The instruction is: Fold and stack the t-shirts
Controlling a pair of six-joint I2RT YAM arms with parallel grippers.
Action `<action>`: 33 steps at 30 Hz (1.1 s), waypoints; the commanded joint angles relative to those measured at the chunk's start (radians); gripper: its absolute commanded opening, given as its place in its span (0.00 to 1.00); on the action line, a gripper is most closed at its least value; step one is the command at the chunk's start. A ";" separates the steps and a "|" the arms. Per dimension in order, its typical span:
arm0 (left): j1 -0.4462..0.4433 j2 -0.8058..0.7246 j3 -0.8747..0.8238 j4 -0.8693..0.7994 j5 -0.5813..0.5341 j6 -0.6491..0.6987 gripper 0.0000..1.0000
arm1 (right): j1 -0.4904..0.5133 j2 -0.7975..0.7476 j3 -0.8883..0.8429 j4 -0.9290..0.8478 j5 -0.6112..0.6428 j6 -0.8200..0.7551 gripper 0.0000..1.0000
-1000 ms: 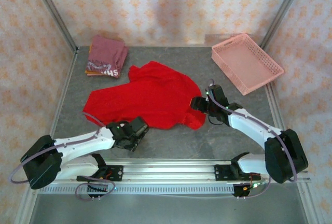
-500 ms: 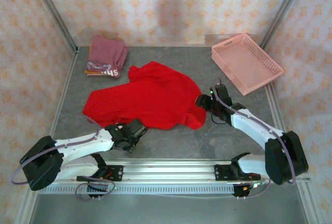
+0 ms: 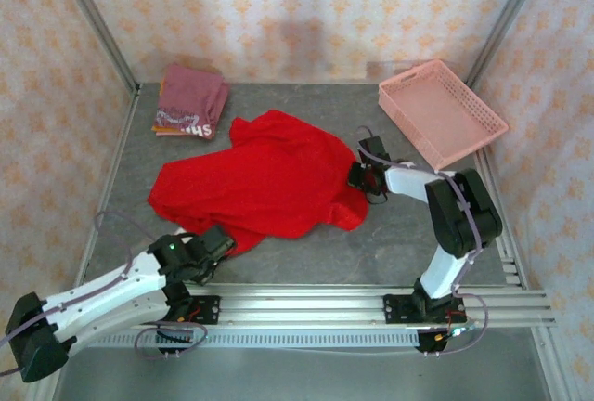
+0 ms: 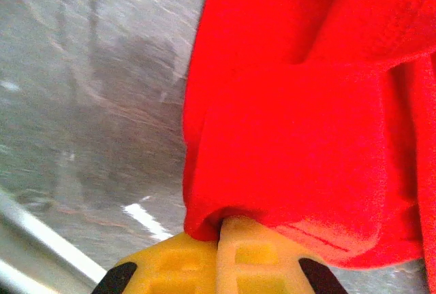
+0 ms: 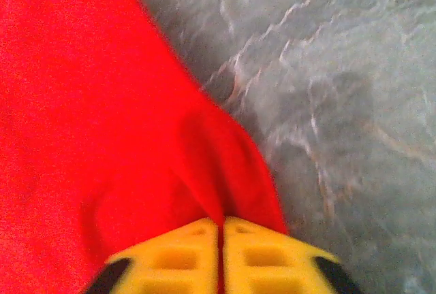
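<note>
Now, up close, we see the left gripper (image 4: 222,229) and right gripper (image 5: 221,229) each pinching the red shirt (image 3: 269,178); overhead, their fingertips are hard to make out.

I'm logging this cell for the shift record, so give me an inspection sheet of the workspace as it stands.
Surface: grey table, marbled, no spills seen.
Job's things: red t-shirt crumpled mid-table; folded maroon t-shirt atop orange one, far left.
Clutter: pink basket, far right.
Grippers: left gripper shut on red t-shirt's near edge; right gripper shut on its right edge.
Cables: cables loop along both arms and near rail.
Surroundings: patterned walls, metal frame posts.
</note>
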 commanded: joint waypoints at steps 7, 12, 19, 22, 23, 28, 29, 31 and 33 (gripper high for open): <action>0.023 -0.089 0.041 -0.326 -0.133 0.016 0.00 | -0.098 0.124 0.168 0.065 -0.047 -0.036 0.00; 0.078 -0.157 0.050 -0.331 -0.183 0.068 0.00 | -0.139 0.205 0.297 0.025 -0.061 -0.083 0.00; 0.195 -0.030 0.064 -0.150 -0.142 0.236 0.00 | -0.148 0.147 0.323 0.003 -0.089 -0.109 0.55; 0.216 0.049 0.090 -0.101 -0.147 0.273 0.00 | -0.146 -0.011 0.182 0.049 -0.102 -0.094 0.62; 0.221 0.072 0.098 -0.095 -0.153 0.283 0.00 | -0.140 -0.074 0.127 0.064 -0.112 -0.095 0.62; 0.256 0.135 0.122 -0.063 -0.156 0.339 0.00 | -0.049 -0.330 -0.122 0.023 -0.130 -0.106 0.62; 0.267 0.143 0.123 -0.056 -0.150 0.350 0.00 | -0.011 -0.380 -0.171 0.015 -0.123 -0.102 0.62; 0.282 0.156 0.123 -0.046 -0.145 0.365 0.00 | 0.061 -0.458 -0.245 0.003 -0.109 -0.080 0.62; 0.293 0.164 0.123 -0.039 -0.141 0.377 0.00 | 0.112 -0.509 -0.291 -0.003 -0.103 -0.044 0.62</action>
